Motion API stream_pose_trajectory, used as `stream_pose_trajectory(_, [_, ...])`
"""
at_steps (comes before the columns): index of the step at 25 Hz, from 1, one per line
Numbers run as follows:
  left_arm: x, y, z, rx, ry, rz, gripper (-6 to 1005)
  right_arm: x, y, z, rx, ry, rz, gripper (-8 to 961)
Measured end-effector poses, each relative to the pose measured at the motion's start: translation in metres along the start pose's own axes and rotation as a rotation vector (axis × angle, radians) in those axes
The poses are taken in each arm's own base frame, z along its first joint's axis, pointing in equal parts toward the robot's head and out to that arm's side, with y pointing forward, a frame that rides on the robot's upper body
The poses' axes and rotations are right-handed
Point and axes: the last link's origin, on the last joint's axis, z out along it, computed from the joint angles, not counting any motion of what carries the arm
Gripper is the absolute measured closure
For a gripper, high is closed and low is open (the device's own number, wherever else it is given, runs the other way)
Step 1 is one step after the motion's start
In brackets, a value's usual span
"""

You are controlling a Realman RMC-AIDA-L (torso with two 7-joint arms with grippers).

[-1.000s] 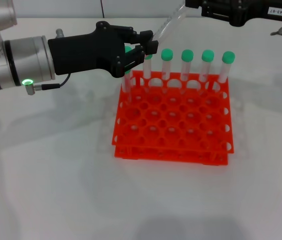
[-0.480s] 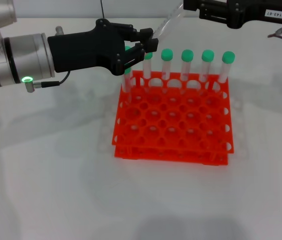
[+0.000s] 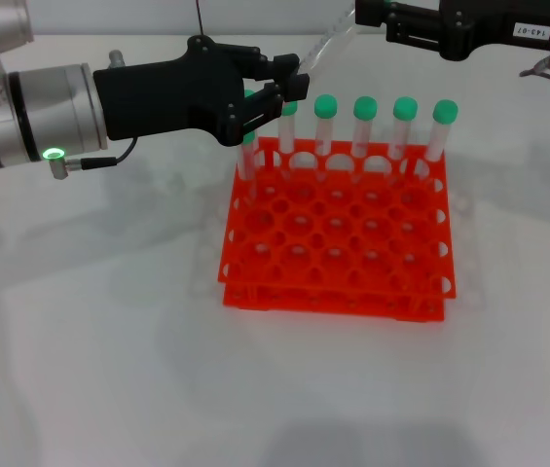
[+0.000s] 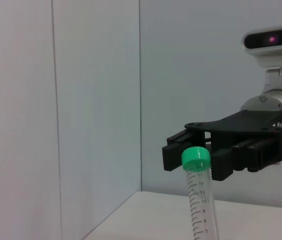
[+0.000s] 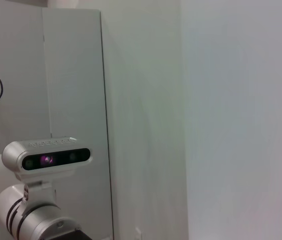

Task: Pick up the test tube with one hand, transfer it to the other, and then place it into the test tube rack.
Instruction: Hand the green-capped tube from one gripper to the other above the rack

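Note:
The test tube point(image 3: 328, 47) is a clear tube slanting up from my left gripper point(image 3: 294, 83) toward my right gripper point(image 3: 367, 15). The left gripper, black and unlabelled, is shut on the tube's lower part, above the back left corner of the orange-red test tube rack point(image 3: 338, 233). In the left wrist view the test tube point(image 4: 199, 200) stands with its green cap right in front of the right gripper point(image 4: 208, 145). The head view hides that cap behind the right gripper, which carries a white label.
Several other green-capped tubes point(image 3: 365, 122) stand in the rack's back row, two of them partly hidden behind the left gripper. White table surrounds the rack. The right wrist view shows walls and my left arm with its wrist camera.
The right gripper has stayed nearly still near the tube's upper end. The left gripper stayed still with the tube.

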Motion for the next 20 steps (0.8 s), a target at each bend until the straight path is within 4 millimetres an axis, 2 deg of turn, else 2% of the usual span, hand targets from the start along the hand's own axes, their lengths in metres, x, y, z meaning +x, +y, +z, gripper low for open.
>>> stream_pose_trajectory(20, [0.0004,-0.0003,0.0005,0.0,0.0,-0.003,806,-0.0001,-0.0009,0.0002,0.002,0.005,0.006,586])
